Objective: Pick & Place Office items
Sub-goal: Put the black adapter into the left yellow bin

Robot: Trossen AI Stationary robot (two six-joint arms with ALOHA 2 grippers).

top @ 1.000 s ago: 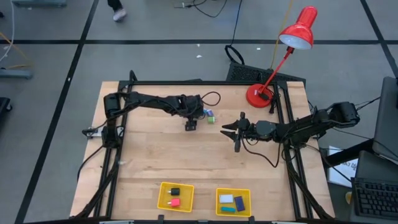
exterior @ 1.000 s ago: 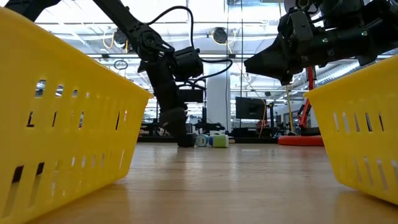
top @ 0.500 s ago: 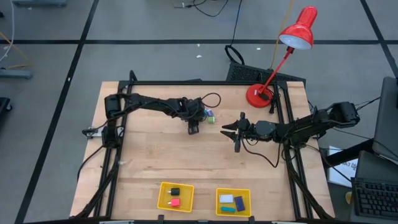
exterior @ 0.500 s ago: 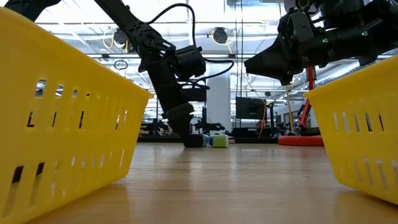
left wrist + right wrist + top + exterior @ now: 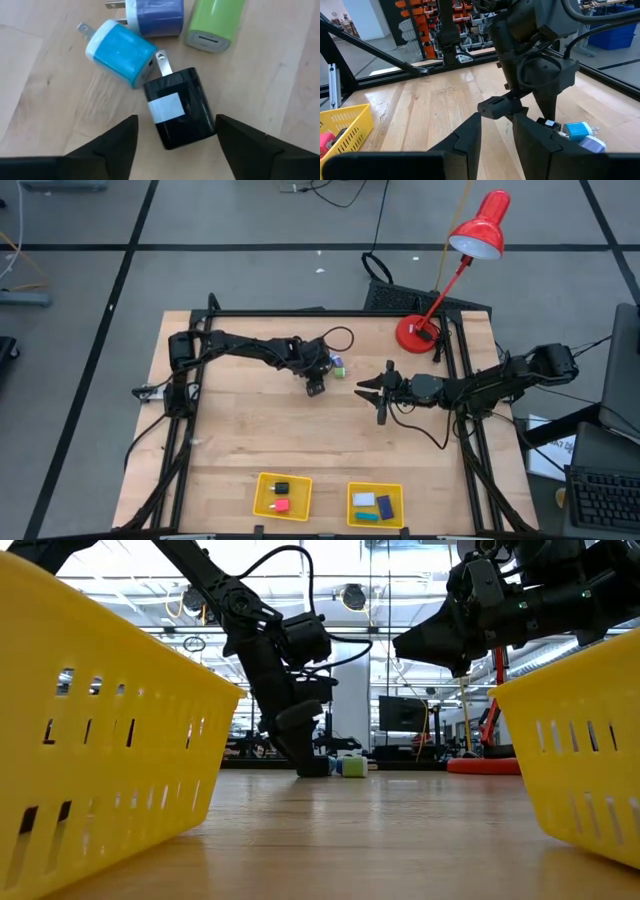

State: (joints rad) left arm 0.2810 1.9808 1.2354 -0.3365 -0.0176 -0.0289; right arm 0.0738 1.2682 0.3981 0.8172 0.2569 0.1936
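My left gripper is open and points down at the table's far middle. In the left wrist view its fingers stand on either side of a black charger with a white label, which lies flat on the wood. Close beyond it lie a light blue charger, a purple-blue one and a green one. The low view shows the green one beside the left gripper. My right gripper hovers open to their right, above the table, holding nothing. My left gripper comes from above with one finger close beside the black charger's long side. I cannot tell whether it touches. The other finger stands clear of the opposite side.
Two yellow trays sit at the near edge. The left one holds a black and a pink-red item, the right one white-silver, dark blue and teal ones. A red desk lamp's base stands at the far right corner. Bare wood lies between.
My left gripper has moved a little toward the table's right and near edge, over the black charger, and has tipped so that its fingers slant more in the low view. The chargers have stayed where they were.
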